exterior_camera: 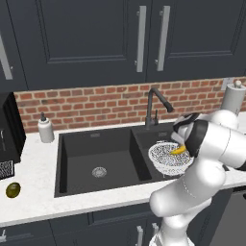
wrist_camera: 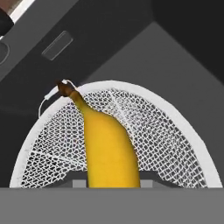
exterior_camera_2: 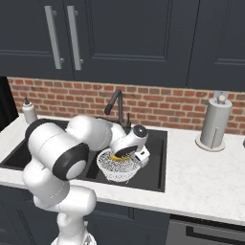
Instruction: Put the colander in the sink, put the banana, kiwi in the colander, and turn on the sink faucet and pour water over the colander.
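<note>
Table: white speckled stone table (exterior_camera: 33, 190) under dark cabinets, with a red brick wall behind it.
Sink: matte black double-basin sink (exterior_camera: 96, 153) set into the table; the smaller basin is on the right in the left base view.
Faucet: tall slim black gooseneck faucet (exterior_camera: 154, 103) behind the smaller basin.
Colander: round white mesh colander (exterior_camera: 166, 158) sitting in the smaller basin, upright.
Paper roll: grey upright paper-towel roll (exterior_camera_2: 214, 123) on the table, well right of the sink.
Hand: the hand (exterior_camera_2: 125, 152) is over the colander, clenched on the banana.
Banana: curved yellow banana (wrist_camera: 109, 148) with a dark tip, gripped just above the colander's mesh.
Kiwi: small olive-green oval kiwi (exterior_camera: 13, 190) on the table, well left of the sink.
</note>
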Tool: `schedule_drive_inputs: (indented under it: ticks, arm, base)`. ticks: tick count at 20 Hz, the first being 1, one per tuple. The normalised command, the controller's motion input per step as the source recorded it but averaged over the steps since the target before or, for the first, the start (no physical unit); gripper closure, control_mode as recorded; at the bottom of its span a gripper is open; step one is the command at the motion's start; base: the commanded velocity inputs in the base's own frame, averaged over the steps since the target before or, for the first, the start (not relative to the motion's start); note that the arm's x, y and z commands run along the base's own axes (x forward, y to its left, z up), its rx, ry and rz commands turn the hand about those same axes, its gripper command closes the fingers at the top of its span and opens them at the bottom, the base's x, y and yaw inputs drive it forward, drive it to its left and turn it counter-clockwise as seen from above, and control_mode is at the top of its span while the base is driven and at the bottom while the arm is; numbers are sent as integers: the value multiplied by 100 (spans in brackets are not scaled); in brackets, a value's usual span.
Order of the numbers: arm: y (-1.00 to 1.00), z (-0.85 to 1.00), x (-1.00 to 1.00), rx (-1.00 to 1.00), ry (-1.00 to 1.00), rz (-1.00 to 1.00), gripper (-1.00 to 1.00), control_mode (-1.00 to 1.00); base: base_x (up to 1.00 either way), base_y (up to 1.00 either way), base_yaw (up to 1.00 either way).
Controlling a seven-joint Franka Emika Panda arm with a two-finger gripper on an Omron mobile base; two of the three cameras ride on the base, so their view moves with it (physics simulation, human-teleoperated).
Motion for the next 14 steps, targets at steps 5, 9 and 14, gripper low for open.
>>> schedule_drive_inputs:
  ticks: [5,9,14]
  arm:
    - [23,-23,0,0,0,0,100,-100]
    - [8,-27,0,0,0,0,100,-100]
    - [2,-34,0,0,0,0,100,-100]
  base:
    - [0,0,0]
    - [0,0,0]
    - [0,0,0]
